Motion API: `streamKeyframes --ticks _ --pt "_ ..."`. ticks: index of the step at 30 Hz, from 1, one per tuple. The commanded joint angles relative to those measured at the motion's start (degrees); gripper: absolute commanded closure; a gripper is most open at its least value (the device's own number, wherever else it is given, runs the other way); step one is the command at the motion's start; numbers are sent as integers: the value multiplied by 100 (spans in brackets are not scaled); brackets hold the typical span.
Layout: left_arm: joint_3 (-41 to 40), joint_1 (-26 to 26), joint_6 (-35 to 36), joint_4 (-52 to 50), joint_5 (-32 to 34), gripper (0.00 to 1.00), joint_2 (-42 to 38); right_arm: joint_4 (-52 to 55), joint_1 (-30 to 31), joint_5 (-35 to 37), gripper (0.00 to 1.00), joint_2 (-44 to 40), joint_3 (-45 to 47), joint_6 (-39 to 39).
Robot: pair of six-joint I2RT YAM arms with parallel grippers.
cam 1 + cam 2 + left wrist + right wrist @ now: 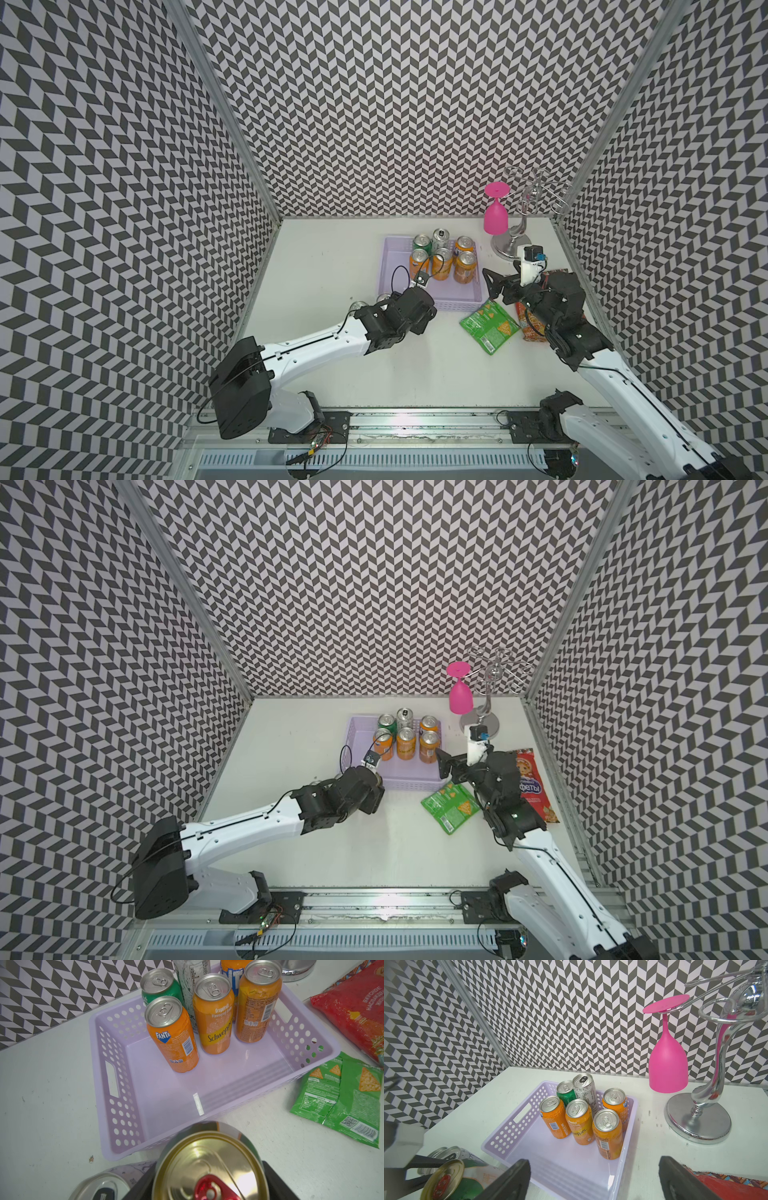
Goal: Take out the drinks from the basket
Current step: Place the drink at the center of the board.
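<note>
Six drinks stand upright in the lilac basket (436, 297), which sits mid-table, a little right of centre in both top views; they crowd its upper end, and the lower half is bare.

Upper row: a green can (566, 1094), a taller silver-grey can (586, 1089), a Fanta can (614, 1103); lower row: another Fanta can (172, 1036), a Schweppes can (215, 1020), a third orange can (257, 1005); all have silver tops.

Three look to be out. Two silver-topped cans (359, 306) sit on the table left of the basket, partly hidden behind the left arm. A gold-topped can (207, 1159) with a red tab is clamped in the left gripper (204, 1190), just outside the basket's lower left corner in the top views; whether it touches the table I cannot tell.

The right gripper (593, 1162) is spread wide and empty, by the basket's lower right edge.

By my reckoning a third is done; one can is to be set down, six to be lifted.
</note>
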State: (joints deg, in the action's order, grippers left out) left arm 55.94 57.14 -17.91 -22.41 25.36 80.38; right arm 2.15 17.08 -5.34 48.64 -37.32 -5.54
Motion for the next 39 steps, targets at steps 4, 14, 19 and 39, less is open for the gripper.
streamKeyframes --ticks 4,14,19,39 --pt "-61 22 -102 778 219 47 114 -195 -26 26 0 -101 80 10" --pt "-261 -36 -204 1082 29 46 298 -191 -29 20 1 -64 78 21" --pt "-371 -109 -234 1232 -92 46 339 -197 -29 21 0 -56 77 19" --pt "-461 -177 -311 1270 -112 36 535 -161 -25 -2 0 4 43 43"
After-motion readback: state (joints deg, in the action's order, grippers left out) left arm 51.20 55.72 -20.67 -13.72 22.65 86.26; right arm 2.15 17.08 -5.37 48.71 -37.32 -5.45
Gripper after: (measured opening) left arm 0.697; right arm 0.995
